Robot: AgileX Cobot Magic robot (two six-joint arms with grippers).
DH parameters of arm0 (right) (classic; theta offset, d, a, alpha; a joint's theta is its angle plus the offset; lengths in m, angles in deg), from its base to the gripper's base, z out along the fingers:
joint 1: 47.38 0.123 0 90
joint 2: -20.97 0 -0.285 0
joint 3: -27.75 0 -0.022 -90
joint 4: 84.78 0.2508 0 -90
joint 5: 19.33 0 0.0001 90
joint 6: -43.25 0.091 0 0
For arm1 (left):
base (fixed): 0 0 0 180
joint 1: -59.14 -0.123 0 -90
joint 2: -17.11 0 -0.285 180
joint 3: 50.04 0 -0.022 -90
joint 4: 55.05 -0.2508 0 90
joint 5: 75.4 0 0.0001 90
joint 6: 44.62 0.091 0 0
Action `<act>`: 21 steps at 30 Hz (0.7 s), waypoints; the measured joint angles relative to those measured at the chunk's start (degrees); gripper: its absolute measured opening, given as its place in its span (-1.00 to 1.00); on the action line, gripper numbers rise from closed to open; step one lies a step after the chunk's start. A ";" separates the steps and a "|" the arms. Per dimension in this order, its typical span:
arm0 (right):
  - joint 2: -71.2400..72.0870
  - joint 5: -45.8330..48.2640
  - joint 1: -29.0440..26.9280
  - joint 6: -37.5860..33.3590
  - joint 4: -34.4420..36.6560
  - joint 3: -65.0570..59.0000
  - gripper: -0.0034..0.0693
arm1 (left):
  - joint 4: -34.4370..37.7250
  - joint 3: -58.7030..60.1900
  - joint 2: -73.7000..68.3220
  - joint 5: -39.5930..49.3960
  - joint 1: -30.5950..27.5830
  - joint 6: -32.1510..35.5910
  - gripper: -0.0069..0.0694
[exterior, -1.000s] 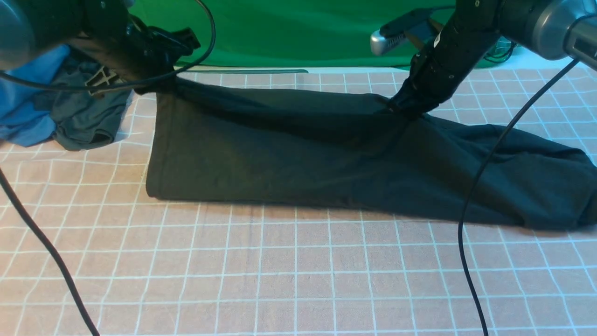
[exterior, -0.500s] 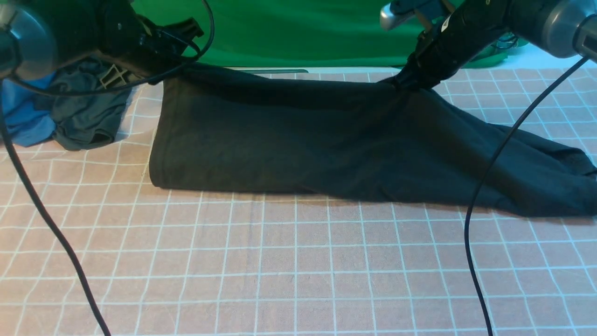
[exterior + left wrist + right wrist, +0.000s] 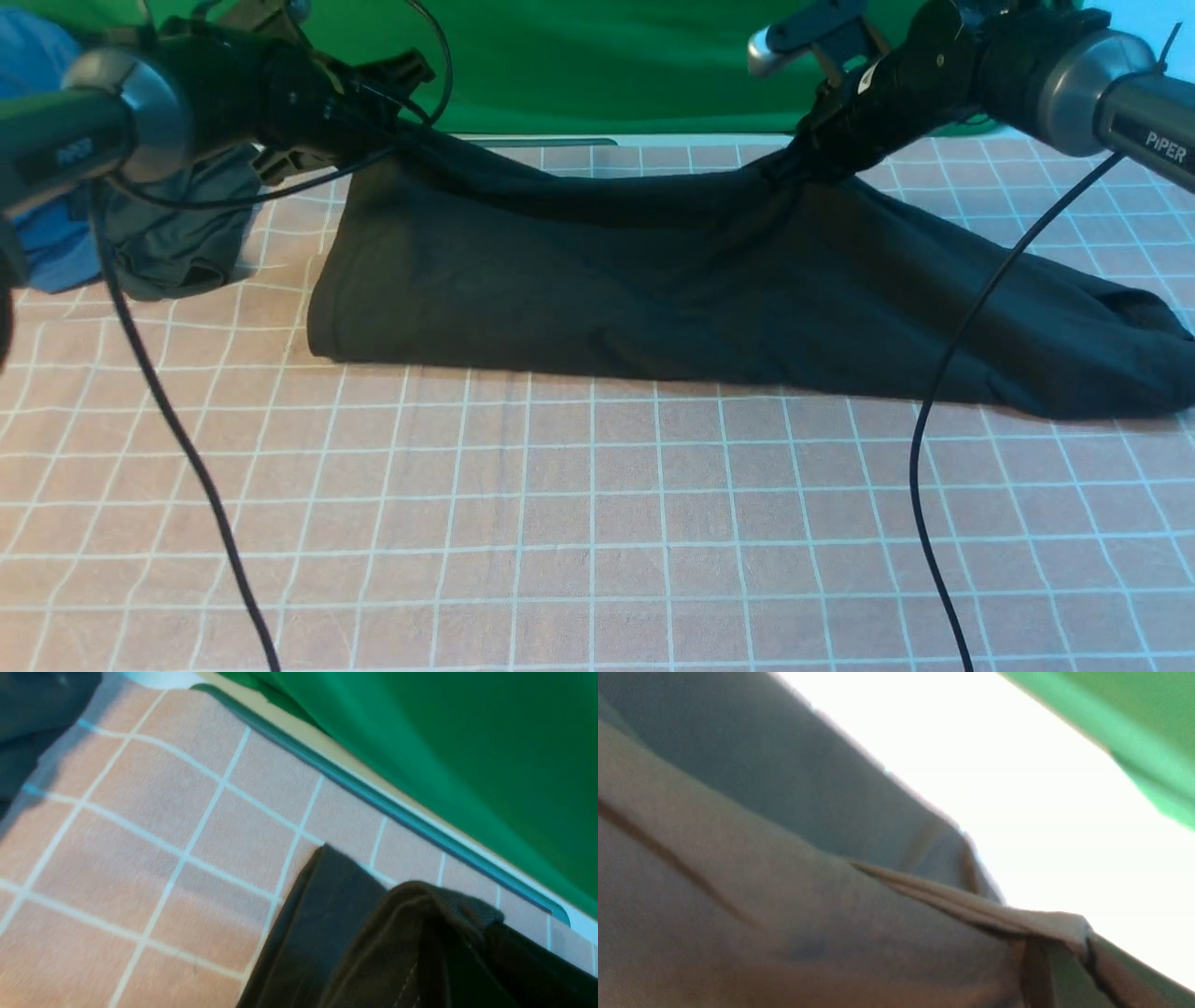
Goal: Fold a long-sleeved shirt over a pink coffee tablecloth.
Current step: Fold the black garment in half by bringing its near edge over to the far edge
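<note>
Pinching the long-sleeved shirt (image 3: 653,280) with my left claw (image 3: 406,142) and right claw (image 3: 792,168), both clenched on its raised far edge. It drapes plain black onto the pink coffee tablecloth (image 3: 597,523). Its right end is cut off and my fingertips are buried in fabric.

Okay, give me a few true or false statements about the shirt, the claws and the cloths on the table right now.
1. The left claw and right claw both grip the shirt, holding its far edge raised. True.
2. The tablecloth is plain green. False: it is pink with a white grid; the backdrop is green.
3. A bunched pile of clothes lies to the shirt's left. True.
4. The shirt's near edge hangs in the air. False: it rests on the tablecloth.
</note>
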 joint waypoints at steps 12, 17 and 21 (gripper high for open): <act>0.19 -4.81 0.00 0.23 0.00 0.00 0.02 | -1.97 -3.41 -1.16 4.62 0.00 0.83 0.14; 4.69 5.93 -0.25 1.95 0.00 0.00 -0.26 | -1.44 -8.67 1.43 24.46 0.00 5.36 0.47; 10.85 16.69 -0.44 1.95 0.00 0.35 -0.65 | 1.87 -11.49 3.40 39.79 0.00 11.91 0.49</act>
